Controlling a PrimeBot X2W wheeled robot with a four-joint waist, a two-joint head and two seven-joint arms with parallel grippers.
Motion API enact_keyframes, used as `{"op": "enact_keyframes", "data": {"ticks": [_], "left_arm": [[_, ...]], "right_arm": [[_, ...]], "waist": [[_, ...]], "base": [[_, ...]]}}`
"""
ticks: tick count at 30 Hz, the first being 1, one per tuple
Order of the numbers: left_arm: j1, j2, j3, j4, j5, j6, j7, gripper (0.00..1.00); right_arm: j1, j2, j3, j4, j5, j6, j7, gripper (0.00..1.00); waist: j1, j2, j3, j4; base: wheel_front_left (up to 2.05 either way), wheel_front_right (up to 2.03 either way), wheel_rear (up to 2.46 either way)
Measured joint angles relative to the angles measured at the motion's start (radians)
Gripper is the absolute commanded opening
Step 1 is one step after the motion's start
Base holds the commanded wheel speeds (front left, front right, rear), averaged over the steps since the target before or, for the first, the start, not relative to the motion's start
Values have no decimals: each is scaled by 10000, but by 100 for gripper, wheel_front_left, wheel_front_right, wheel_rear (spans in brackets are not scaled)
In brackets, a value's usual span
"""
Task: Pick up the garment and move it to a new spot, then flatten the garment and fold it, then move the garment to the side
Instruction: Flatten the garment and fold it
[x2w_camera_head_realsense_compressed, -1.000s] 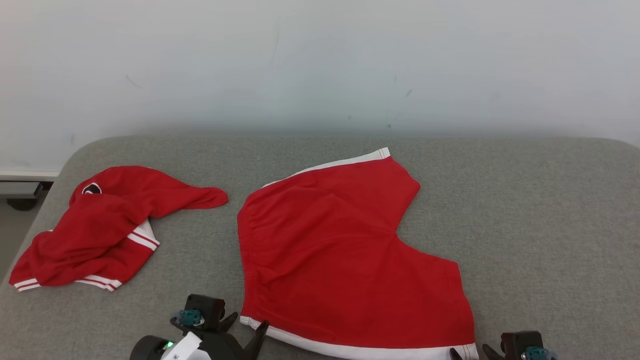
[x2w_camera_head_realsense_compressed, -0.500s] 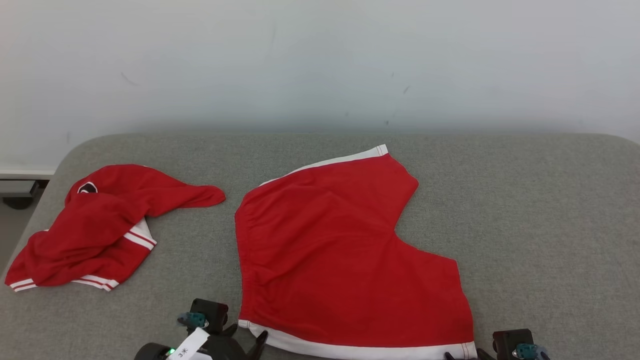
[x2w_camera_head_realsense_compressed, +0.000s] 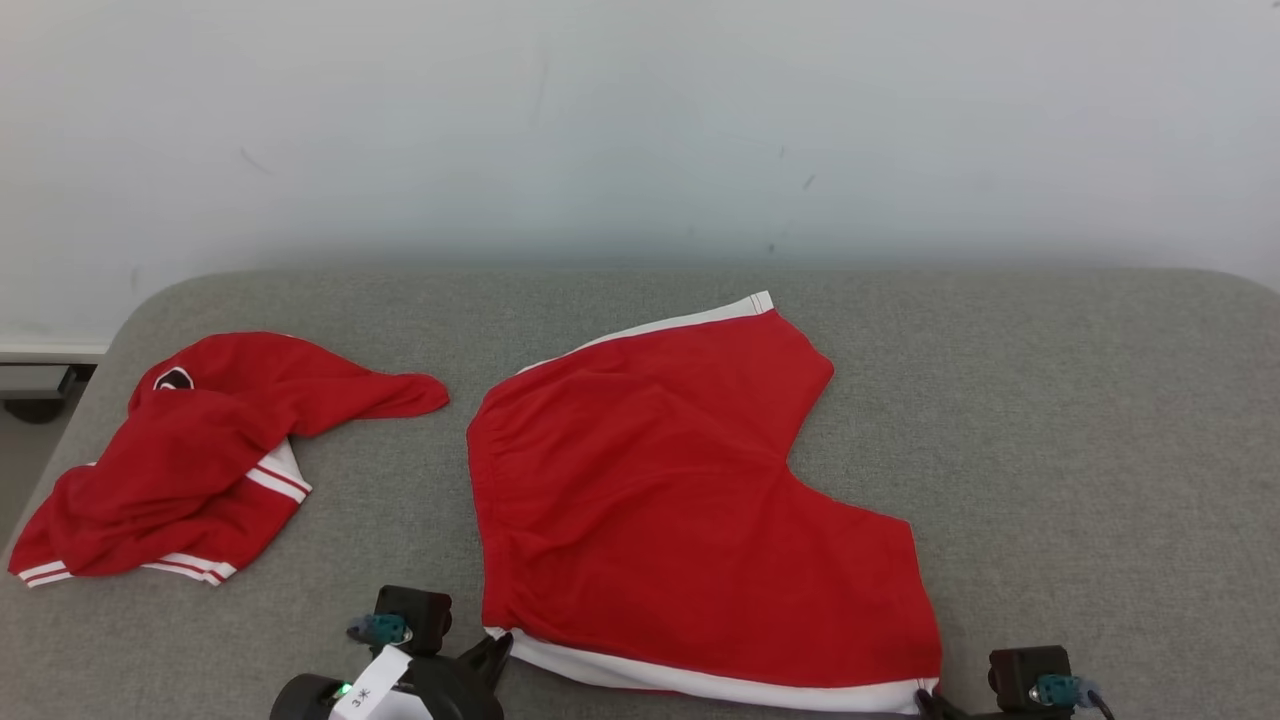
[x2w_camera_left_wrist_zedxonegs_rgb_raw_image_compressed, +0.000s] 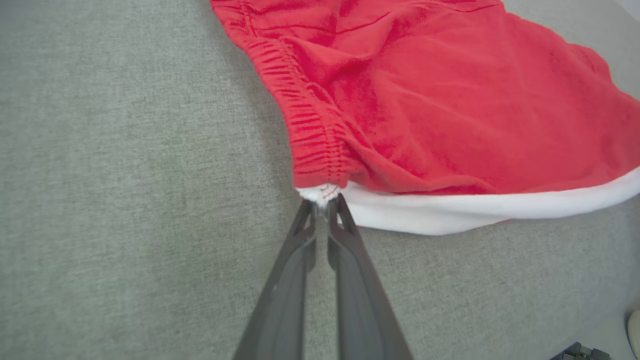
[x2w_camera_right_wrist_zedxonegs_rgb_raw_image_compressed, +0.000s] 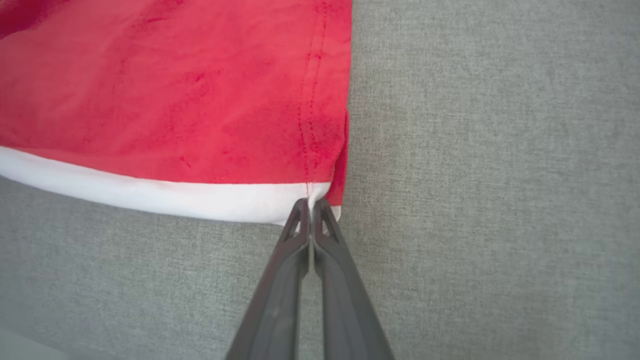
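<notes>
The garment is a pair of red shorts with a white side band, spread nearly flat in the middle of the grey padded surface. My left gripper is shut on its near left corner, where the gathered waistband meets the white band; in the left wrist view the gripper pinches that white corner of the garment. My right gripper is shut on the near right corner; in the right wrist view the gripper clamps the white band at the seam of the garment.
A second red garment with white stripes lies crumpled at the left, near the surface's rounded left edge. Bare grey surface stretches to the right of the shorts and behind them, up to the white wall.
Both grippers have gone from open to shut on the near corners of the shorts' white band. The near left corner still lies on the surface. The head view has shifted a little.
</notes>
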Motion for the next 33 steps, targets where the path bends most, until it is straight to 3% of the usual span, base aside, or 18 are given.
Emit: {"op": "enact_keyframes", "data": {"ticks": [6, 10, 15, 21, 26, 33], "left_arm": [[130, -15, 272, -209, -324, -73, -464, 0], [230, -65, 320, -468, -514, -77, -585, 0], [-111, -320, 334, -566, -560, -82, -428, 0], [-1355, -702, 368, -591, -631, 54, 0, 0], [-2329, -796, 593, -546, -719, 474, 288, 0], [-3449, -961, 587, -430, -1078, 629, 451, 0]], "right_arm": [[156, -92, -240, -980, 341, 194, -196, 0], [152, -571, -558, -1745, 364, 337, -305, 0], [-949, -1089, -686, -2065, 483, 752, 42, 0], [-2497, -1689, -535, -1779, 514, 1298, 947, 0], [-3906, -2029, -399, -1358, 512, 1453, 1651, 0], [-5645, -2608, -307, -470, 385, 1628, 2307, 0]], "waist": [[0, 0, -109, -30], [0, 0, -134, 20], [0, -1, -76, 157], [0, 0, 191, 461], [1, 0, 639, 711], [2, 1, 1403, 1130]], "base": [[0, 0, 0], [0, 0, 0], [0, 0, 0], [0, 0, 0], [0, 0, 0], [0, 0, 0]]}}
